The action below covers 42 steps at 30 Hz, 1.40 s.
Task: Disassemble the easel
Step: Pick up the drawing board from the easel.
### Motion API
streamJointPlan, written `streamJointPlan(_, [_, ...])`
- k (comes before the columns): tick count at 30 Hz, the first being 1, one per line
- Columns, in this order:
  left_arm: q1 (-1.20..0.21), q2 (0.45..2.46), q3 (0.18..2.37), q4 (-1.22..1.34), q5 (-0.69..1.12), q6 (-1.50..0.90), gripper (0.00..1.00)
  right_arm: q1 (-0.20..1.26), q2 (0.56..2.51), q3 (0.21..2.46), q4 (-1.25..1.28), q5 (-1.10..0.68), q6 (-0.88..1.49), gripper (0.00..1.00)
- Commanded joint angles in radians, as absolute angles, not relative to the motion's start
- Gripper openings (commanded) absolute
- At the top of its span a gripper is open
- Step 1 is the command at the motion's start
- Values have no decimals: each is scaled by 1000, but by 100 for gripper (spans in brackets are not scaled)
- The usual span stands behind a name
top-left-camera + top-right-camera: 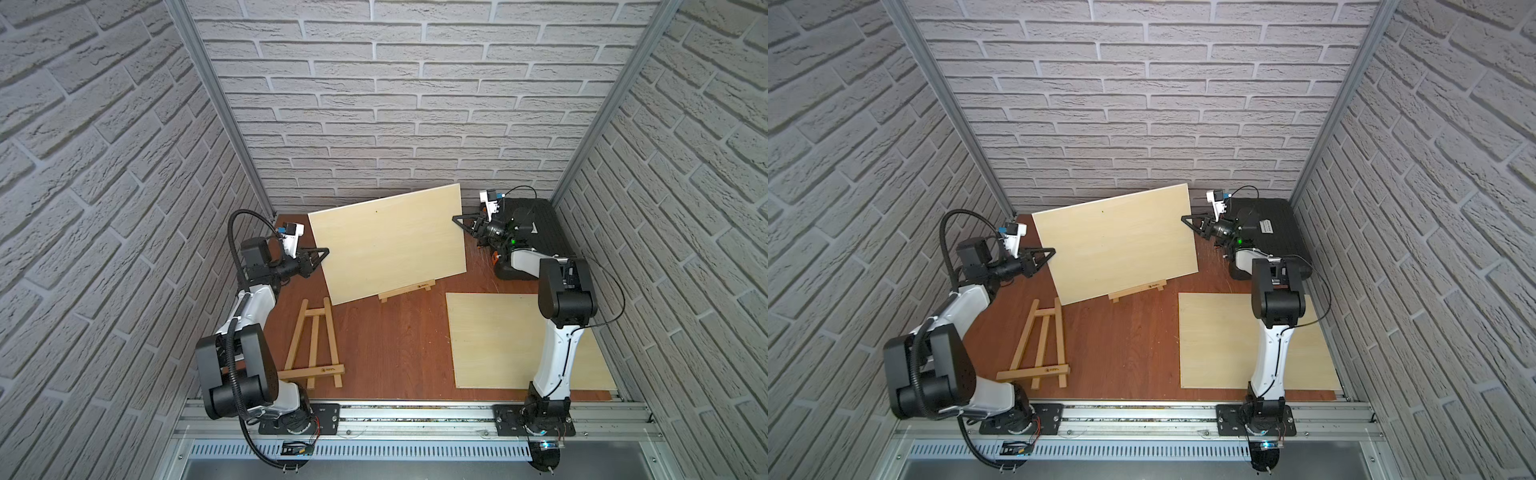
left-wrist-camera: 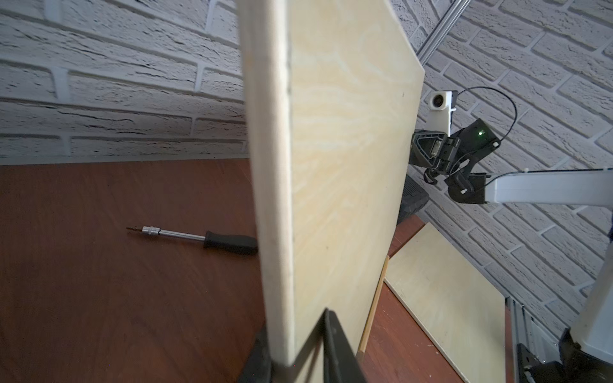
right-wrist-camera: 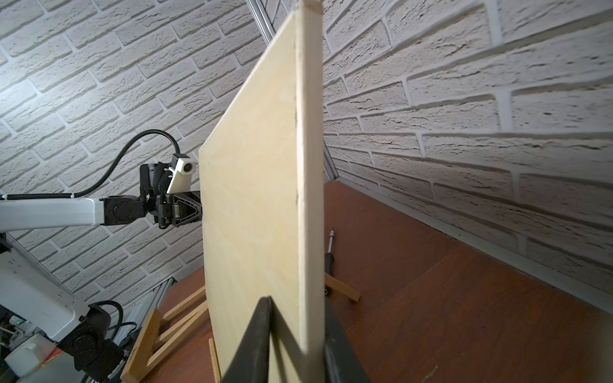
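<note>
The board (image 1: pixel 386 245) stands tilted near the middle of the back edge of the tabletop (image 1: pixel 395 353), in front of a small wooden easel (image 1: pixel 407 289) whose ledge shows below its lower edge. Whether the board rests on that ledge or hangs just clear of it cannot be told.

The left end effector (image 1: pixel 325 251) is closed on the board's left edge and the right end effector (image 1: pixel 456 218) on its right edge. Both wrist views show the thin edge pinched between nearly closed fingers, one on each face.

The board looks like thin plywood: stiff, probably light, with smooth faces. The pinch at each edge is narrow, so the panel may pivot or slide if one arm leads the other. The two opposite side edges seem the right places to hold it, and the arms should move together.

The easel looks light and made of thin sticks. It may tip if the board drags on it, and its ledge or an upright looks best to take hold of.

A second easel (image 1: pixel 313 345) lies flat toward the front left corner and a second board (image 1: pixel 490 336) lies flat at the front right. A screwdriver (image 2: pixel 199 237) lies on the tabletop behind the held board, and a black case (image 1: pixel 540 224) fills the back right corner.
</note>
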<state>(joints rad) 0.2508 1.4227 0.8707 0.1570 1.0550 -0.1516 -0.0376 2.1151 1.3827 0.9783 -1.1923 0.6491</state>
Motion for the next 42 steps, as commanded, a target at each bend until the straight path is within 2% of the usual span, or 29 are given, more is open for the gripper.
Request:
streamJointPlan(1, [164, 1375, 858, 221, 925, -11, 4, 53, 2052, 1346, 679, -1137, 451, 10])
streamJointPlan(5, [134, 1365, 860, 205, 879, 29, 4, 69, 2029, 1349, 510, -1101, 301, 9])
streamJointPlan(14, [101, 1326, 874, 222, 803, 61, 3, 89, 1985, 1364, 386, -1025, 180, 7])
streamJointPlan(27, [48, 1250, 920, 172, 750, 110, 2, 94, 1921, 1293, 552, -978, 272, 6])
streamJointPlan(42, [34, 1194, 924, 177, 749, 80, 2, 95, 1829, 1322, 570, -999, 329, 6])
